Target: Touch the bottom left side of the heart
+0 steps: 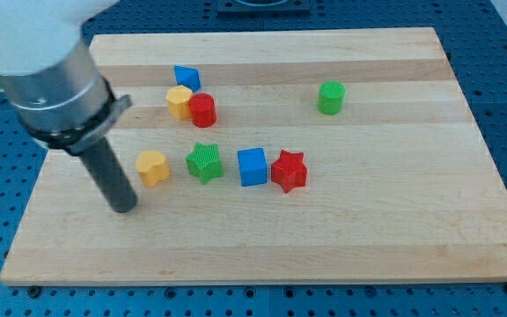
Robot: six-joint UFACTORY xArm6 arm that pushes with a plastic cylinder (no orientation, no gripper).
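Observation:
The orange-yellow heart block [152, 167] lies on the wooden board [341, 238] left of centre. My tip [124, 209] rests on the board a short way below and to the left of the heart, with a small gap between them. The dark rod rises from the tip up to the view's upper left, into the grey arm body.
To the heart's right stand a green star [204, 162], a blue cube [253, 166] and a red star [289, 171] in a row. Above are a blue block [186, 77], a yellow block [180, 102] and a red cylinder [202, 111]. A green cylinder [331, 97] stands at upper right.

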